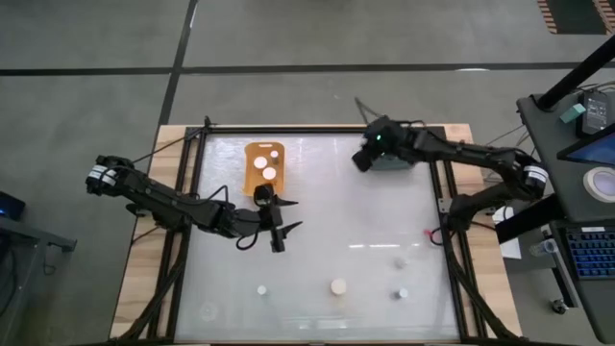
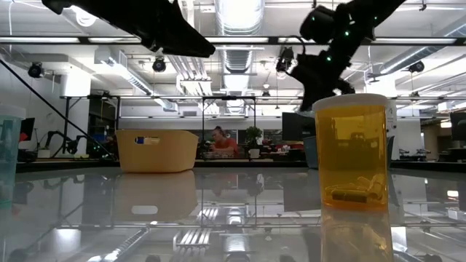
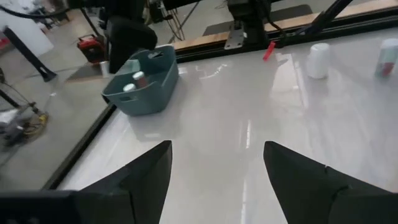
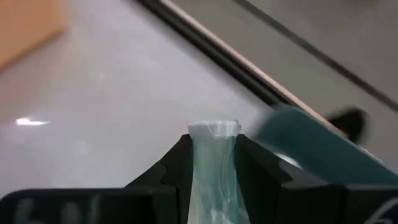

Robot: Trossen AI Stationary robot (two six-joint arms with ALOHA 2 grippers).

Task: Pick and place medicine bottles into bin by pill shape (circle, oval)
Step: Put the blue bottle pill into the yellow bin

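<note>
My right gripper [image 1: 366, 158] is shut on a pale, green-tinted medicine bottle [image 4: 214, 163] at the far side of the table, beside the teal bin [image 1: 392, 161]. That bin [image 3: 144, 84] holds at least two bottles. My left gripper [image 1: 281, 229] is open and empty over the table's middle left, just near of the orange bin [image 1: 266, 165], which holds three white-capped bottles. Several more bottles stand near the front edge [image 1: 338, 285], [image 1: 261, 288], [image 1: 404, 293]. An orange bottle with pills [image 2: 354, 153] stands close in the low view. My right gripper pinches the pale bottle between its two fingers [image 4: 177, 162]. The bottle lies along the fingers, and its far end [image 4: 214, 129] sticks out past the fingertips. It is lifted clear of the table, next to the teal bin's rim [image 4: 311, 146].
A small red object [image 3: 268, 50] lies near the table's right frame rail. Two bottles [image 3: 318, 59], [image 3: 388, 56] stand on the right part of the table. Black frame rails run along the table's left and right sides. The middle of the table [image 1: 346, 221] is bare.
</note>
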